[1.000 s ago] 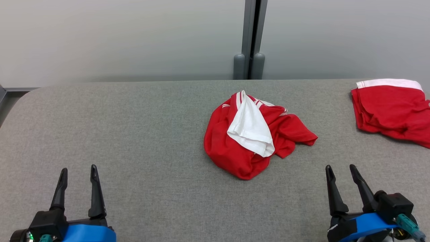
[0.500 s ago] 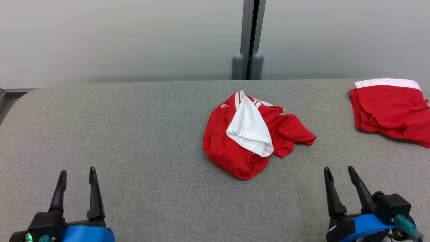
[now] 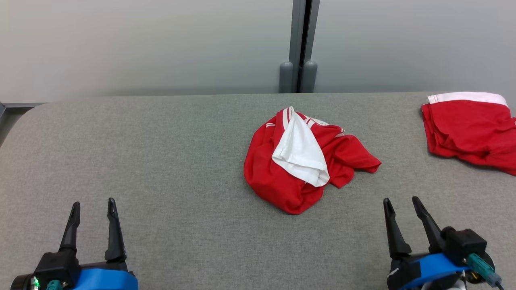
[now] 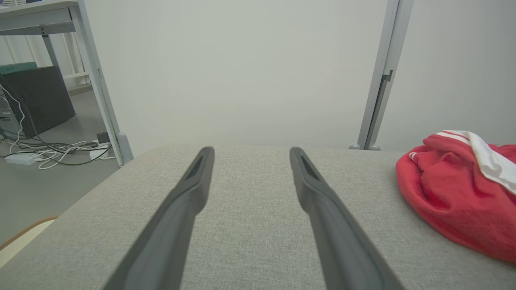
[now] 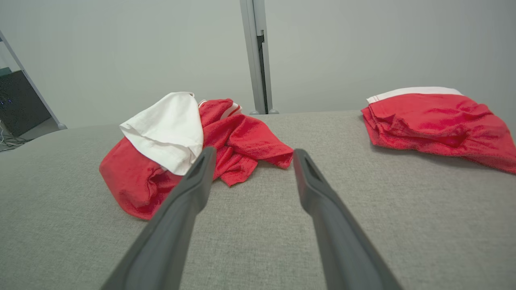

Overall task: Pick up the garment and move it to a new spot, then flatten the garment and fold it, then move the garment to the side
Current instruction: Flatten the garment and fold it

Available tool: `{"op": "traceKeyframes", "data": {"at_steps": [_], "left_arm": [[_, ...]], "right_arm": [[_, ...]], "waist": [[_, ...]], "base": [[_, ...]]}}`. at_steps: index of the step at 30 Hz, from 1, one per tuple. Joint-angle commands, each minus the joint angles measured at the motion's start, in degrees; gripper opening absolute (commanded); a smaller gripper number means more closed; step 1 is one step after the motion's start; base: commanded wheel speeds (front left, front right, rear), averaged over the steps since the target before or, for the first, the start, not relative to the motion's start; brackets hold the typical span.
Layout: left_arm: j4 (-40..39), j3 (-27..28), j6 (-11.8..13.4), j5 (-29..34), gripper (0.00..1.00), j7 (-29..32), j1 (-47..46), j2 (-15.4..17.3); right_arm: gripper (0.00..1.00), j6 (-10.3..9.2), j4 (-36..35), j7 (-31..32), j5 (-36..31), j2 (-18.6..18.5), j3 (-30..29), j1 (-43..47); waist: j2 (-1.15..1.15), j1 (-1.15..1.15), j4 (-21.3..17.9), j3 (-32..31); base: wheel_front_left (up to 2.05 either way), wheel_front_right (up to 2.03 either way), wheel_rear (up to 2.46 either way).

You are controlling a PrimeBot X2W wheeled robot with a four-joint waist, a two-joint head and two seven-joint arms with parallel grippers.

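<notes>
Step 1 is in hand as I read it, the pick-up, and it's not begun. The garment (image 3: 278,183), a red tee w/ a white panel flopped over its top, lies crumpled in a heap around mid-bench, a bit right of centre. Nothing touches it.

The left pincer (image 3: 93,201) sits low at the near left, jaws spread wide w/ nothing between them, well apart from the heap. In its wrist view the red bundle is off at the right edge. The right pincer (image 3: 400,198) is at the near right, also wide open and empty, and it's the nearer of the two. Looking along its fingers, the heap is ahead and to the left, w/ a loose red flap reaching toward the gap between them. No contact.

A second red piece (image 3: 471,125), w/ a white band along its far edge, lies roughly folded at the far right of the bench (image 3: 161,153), apart from the heap. I take it as not my target, but can't be sure.

Next move, my call: take the right arm fwd and left and drop the pincer onto a raised fold. The right-side flap or the white panel's edge look easiest. Then close, lift clear and carry toward the left half of the bench. Risk: pinching only the top layer, so the rest drags. Flattening prob. needs both arms.
</notes>
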Motion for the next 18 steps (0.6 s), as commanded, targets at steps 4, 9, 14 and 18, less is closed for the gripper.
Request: {"op": "traceKeyframes", "data": {"at_steps": [4, 9, 14, 18], "left_arm": [[0.1, -0.3, -0.4, 0.4, 1.0, -0.2, -1.7, -0.4], [-0.1, -1.0, -0.7, 0.7, 1.0, -0.2, -2.9, -0.8], [0.7, -1.3, -1.1, 0.3, 1.0, -0.2, -4.8, -0.9], [1.2, -1.5, -1.3, 0.2, 1.0, -0.2, -5.9, -1.1]], "right_arm": [[1.0, 0.03, -0.4, -0.2, -2.1, -0.1, 1.6, -4.1], [1.0, 0.03, 0.0, -0.2, -3.2, -0.1, 4.7, -12.1], [1.0, 0.03, 5.0, 1.3, -3.8, -0.1, 9.0, -22.6], [1.0, 0.02, 11.3, 3.2, -3.3, -0.2, 11.2, -30.2]], "waist": [[-0.01, 0.0, 0.6, 0.8], [-0.01, 0.0, 1.8, 2.8], [-0.01, 0.0, 3.3, 5.0], [-0.01, 0.0, 4.6, 6.2]], "base": [[0.0, 0.0, 0.0], [0.0, 0.0, 0.0], [0.0, 0.0, 0.0], [0.0, 0.0, 0.0]]}}
